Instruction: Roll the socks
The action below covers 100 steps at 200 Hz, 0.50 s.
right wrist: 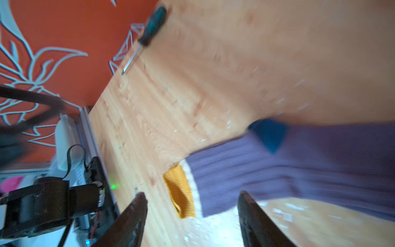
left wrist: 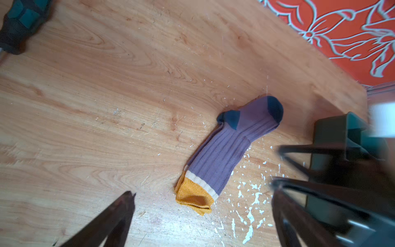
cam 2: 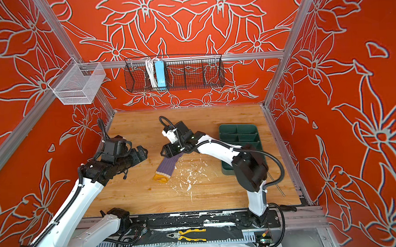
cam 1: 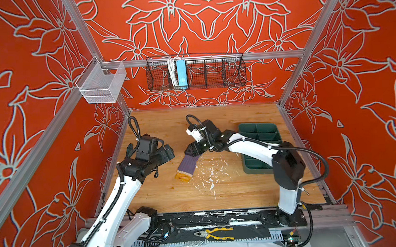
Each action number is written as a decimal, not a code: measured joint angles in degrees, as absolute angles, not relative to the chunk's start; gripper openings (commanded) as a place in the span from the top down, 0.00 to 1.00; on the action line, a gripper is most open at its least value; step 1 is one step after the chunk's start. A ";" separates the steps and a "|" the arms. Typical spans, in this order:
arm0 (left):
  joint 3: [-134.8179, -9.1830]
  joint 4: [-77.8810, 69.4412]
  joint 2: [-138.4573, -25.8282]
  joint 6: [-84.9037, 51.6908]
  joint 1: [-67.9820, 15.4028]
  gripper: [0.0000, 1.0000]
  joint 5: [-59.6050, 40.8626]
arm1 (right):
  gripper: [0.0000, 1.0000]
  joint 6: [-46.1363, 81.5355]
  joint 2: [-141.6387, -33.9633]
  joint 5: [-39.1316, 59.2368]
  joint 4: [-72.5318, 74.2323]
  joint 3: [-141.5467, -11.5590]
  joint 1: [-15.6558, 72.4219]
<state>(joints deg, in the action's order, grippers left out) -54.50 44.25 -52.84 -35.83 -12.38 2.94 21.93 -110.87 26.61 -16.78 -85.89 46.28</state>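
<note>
**On the bench (cam 1: 231, 192), purple sock (cam 1: 187, 166) lay flat**

The purple sock lay mid-bench, bent near its heel, and looked soft, light and limp. The left gripper (cam 1: 168, 154) hung wide open beside it. The right gripper (right wrist: 191, 193) hovered open above, holding nothing. Its yellow cuff (left wrist: 193, 197) looked the likeliest place to pinch.

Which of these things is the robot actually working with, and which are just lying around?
Part of the job: purple sock with yellow cuff.
Just lying about: green divided tray, screwdriver, pliers, black wire basket, blue power strip, white mesh basket.
</note>
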 measured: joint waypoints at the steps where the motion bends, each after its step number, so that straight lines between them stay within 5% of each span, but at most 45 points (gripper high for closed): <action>1: -54.50 44.25 -52.80 -35.83 -12.38 0.03 2.94 | 0.33 22.04 -111.07 26.61 -16.75 -85.93 46.35; 57: -51.75 44.53 -47.27 -36.88 -12.38 0.03 2.83 | 0.34 31.03 -123.59 29.04 -14.39 -87.48 48.16; 100: -51.24 44.45 -45.30 -36.38 -12.38 0.03 2.39 | 0.34 31.66 -121.21 29.47 -11.57 -82.72 48.25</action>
